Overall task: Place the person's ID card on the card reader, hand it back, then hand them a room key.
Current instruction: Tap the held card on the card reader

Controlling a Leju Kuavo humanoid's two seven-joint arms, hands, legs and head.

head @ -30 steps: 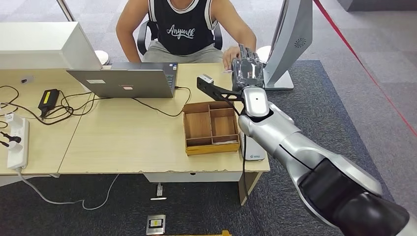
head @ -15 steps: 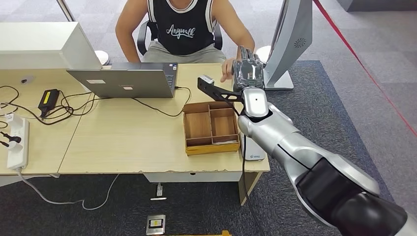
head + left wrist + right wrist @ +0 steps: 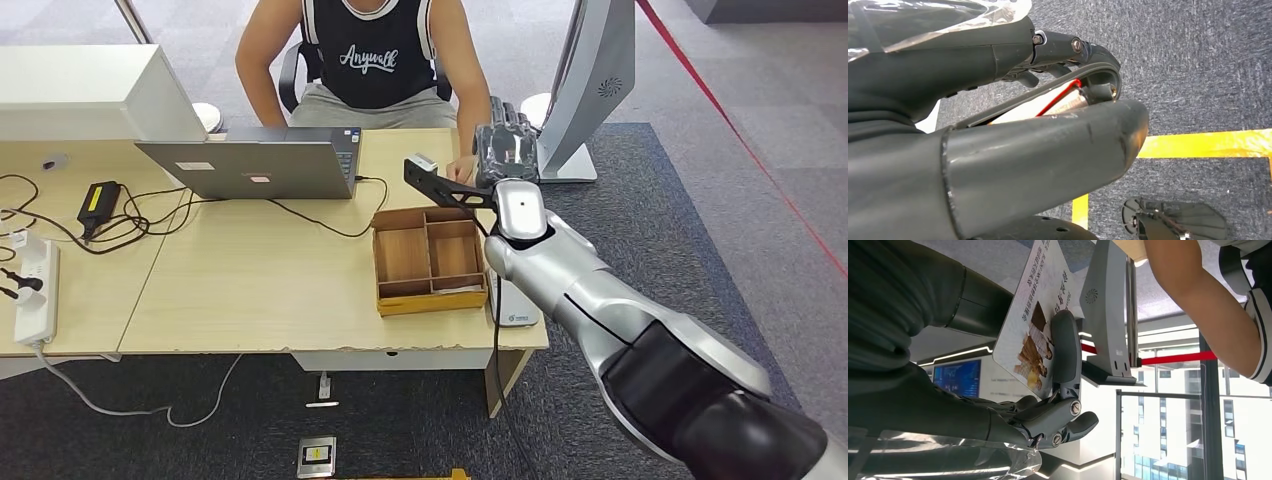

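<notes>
1 silver arm is reaching over the wooden tray [image 3: 430,258] on the desk [image 3: 250,280], its right hand [image 3: 503,150] pinching a printed card [image 3: 1037,315] between thumb and finger, beside the seated person's forearm [image 3: 470,100].

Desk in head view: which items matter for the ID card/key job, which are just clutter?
Job:
right hand holding a card
person's hand beside it
white device at desk edge, possibly the reader

Clutter:
laptop
wooden tray
power strip

Wooden desk [image 3: 260,290] with office clutter

It bears a laptop [image 3: 255,165], compartment box [image 3: 430,260], power strip [image 3: 33,290], black cables [image 3: 150,215].
</notes>
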